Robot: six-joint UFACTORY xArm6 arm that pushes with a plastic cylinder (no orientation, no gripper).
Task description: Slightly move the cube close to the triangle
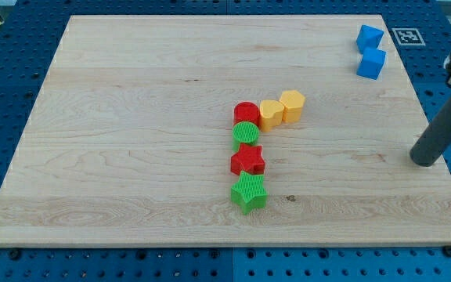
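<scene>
Two blue blocks sit at the board's top right corner, almost touching. The upper blue block (pixel 370 36) looks like the triangle and the lower blue block (pixel 371 63) looks like the cube, though the shapes are hard to make out. My tip (pixel 424 161) rests near the board's right edge. It is well below the blue cube, a little to its right, and touches no block.
A cluster stands at mid-board: a red cylinder (pixel 247 113), a green cylinder (pixel 245 134), a red star (pixel 247 160) and a green star (pixel 249 192) in a column. A yellow heart (pixel 270 114) and a yellow hexagon (pixel 292 106) lie to its right.
</scene>
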